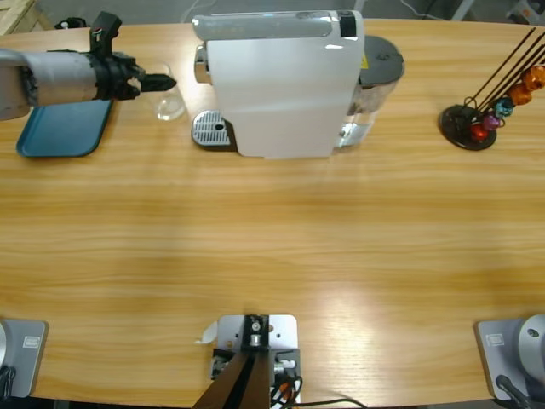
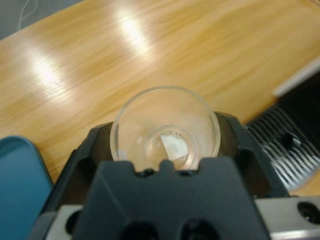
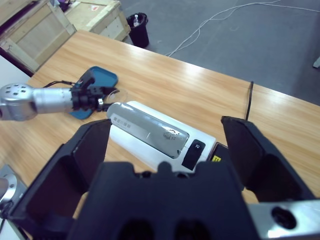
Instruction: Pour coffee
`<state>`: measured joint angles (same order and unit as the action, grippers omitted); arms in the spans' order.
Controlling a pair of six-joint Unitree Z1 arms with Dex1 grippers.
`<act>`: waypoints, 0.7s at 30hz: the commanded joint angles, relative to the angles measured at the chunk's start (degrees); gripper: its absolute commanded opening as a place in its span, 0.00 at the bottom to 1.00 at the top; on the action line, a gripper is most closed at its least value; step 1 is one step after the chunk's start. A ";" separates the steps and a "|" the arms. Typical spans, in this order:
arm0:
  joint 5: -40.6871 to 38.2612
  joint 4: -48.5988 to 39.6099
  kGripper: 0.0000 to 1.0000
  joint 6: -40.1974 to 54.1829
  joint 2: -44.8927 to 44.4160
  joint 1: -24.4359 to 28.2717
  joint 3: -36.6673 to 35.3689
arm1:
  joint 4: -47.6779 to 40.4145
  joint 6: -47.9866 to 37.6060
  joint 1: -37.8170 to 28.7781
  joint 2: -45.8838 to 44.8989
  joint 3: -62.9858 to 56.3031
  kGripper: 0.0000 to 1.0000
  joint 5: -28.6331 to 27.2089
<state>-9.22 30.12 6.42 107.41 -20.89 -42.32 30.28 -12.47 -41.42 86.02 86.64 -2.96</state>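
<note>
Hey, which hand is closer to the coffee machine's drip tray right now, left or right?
Left. The left hand holds the clear glass just beside the drip tray. The right hand hangs open high to the right of the coffee machine, well off the tray.

You had a long wooden table [image 1: 272,247] carrying a white coffee machine [image 1: 281,81] at the back middle, a blue tray [image 1: 64,129] far left, and a capsule stand [image 1: 468,126] far right.
</note>
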 commanded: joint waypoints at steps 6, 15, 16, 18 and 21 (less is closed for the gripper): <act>-14.88 -18.69 0.35 25.10 -12.26 3.40 1.33 | -2.40 -1.77 0.69 -2.22 -6.71 1.00 -0.73; -26.59 -18.61 0.27 31.09 -5.88 4.90 -4.82 | -2.45 -1.77 0.72 -1.69 -7.45 1.00 -0.56; -27.31 -18.61 0.26 32.04 -4.97 4.79 -5.52 | -2.58 -1.77 0.72 -1.48 -7.38 1.00 -0.56; -27.31 -18.61 0.26 33.60 -3.53 4.55 -6.00 | -2.77 -1.77 0.72 -1.17 -7.27 1.00 -0.56; -27.35 -18.61 0.26 35.34 -2.26 4.11 -6.81 | -2.84 -1.77 0.72 -1.03 -7.70 1.00 -0.59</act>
<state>-34.84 12.08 38.21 99.82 -16.72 -47.28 28.22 -13.56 -41.38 84.78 81.17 -3.03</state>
